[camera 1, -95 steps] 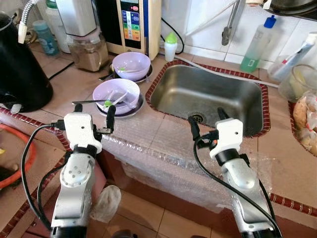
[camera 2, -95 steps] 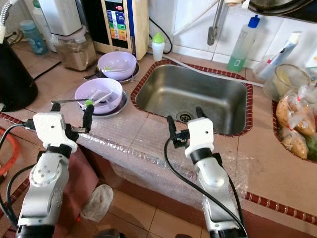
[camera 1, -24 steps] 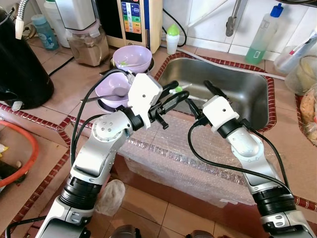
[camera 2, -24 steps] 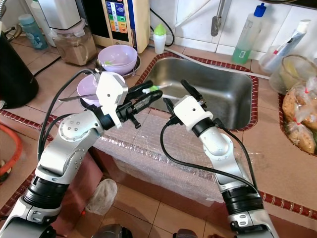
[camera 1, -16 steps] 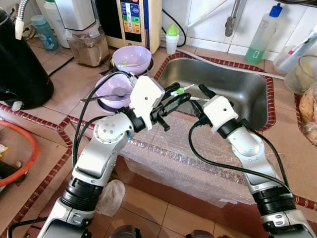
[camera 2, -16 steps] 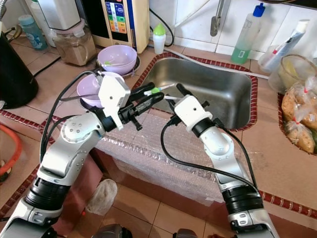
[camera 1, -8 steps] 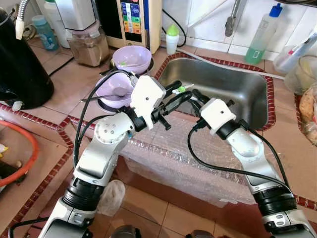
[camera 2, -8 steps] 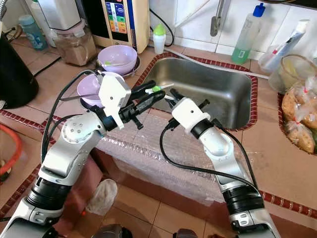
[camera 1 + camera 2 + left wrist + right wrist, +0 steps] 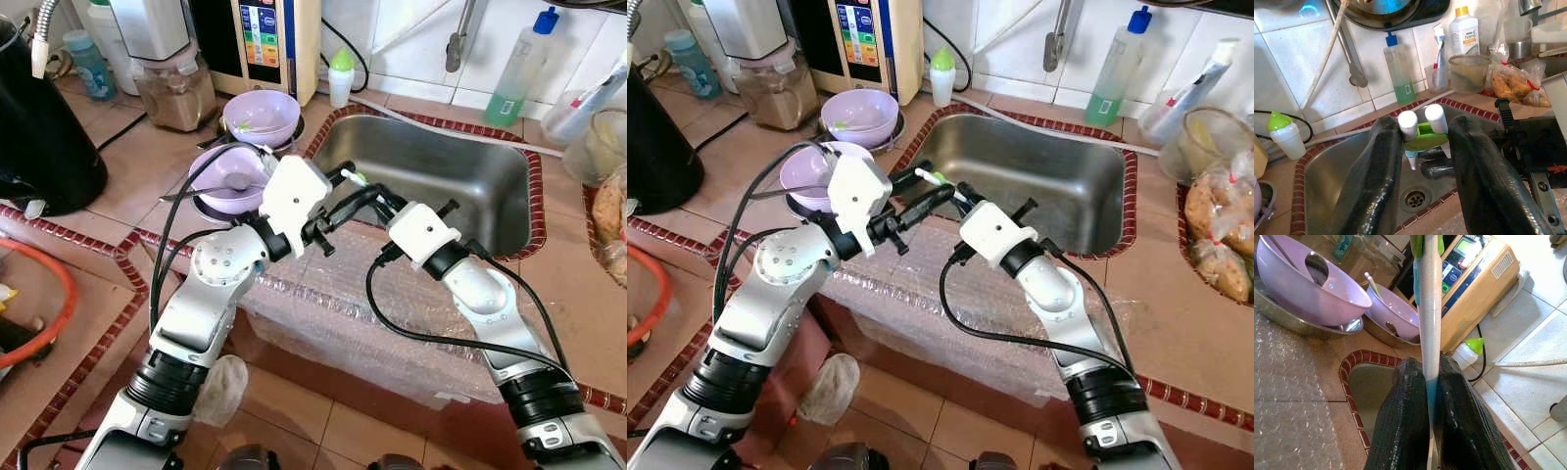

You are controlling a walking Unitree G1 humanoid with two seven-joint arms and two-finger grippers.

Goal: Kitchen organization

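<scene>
Both arms meet above the near left edge of the steel sink (image 9: 431,171). The left gripper (image 9: 355,188) reaches from the bowl side with its two black fingers (image 9: 1476,166) spread apart, and a pair of white chopsticks (image 9: 1425,122) with a green clip at the top stands in the gap between them, touching both fingers in the left wrist view. The right gripper (image 9: 1425,396) comes in from the sink side, its fingers pressed onto the lower white shaft of the same chopsticks (the shaft runs upright between the two pads in the right wrist view). The chopsticks thus sit pinched by both grippers, with the green end showing at the left gripper's tips, over the sink rim.

On the counter behind the left arm, two lilac bowls (image 9: 261,116) rest on metal plates, the nearer one holding a spoon. A bottle of green liquid (image 9: 517,67) stands against the tiled wall behind the sink. Bubble wrap (image 9: 353,294) covers the counter's front edge under both arms.
</scene>
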